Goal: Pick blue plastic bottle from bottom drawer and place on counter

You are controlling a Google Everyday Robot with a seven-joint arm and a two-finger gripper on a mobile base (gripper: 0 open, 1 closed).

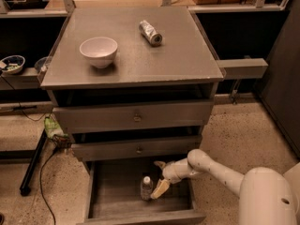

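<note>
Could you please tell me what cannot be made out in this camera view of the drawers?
1. Camera view: the front of the bottom drawer is cut off by the lower edge.
2. Camera view: the gripper sits low in that drawer beside the blue plastic bottle; its lower finger overlaps the bottle, so contact is unclear.
3. Camera view: the top drawer and middle drawer interiors are lost in shadow.

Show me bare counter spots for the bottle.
Bare counter runs along the front edge and the right half in front of the cylinder; a gap lies between bowl and cylinder. Tightest at the bowl, left. The gripper is down in the drawer beside the bottle.
</note>
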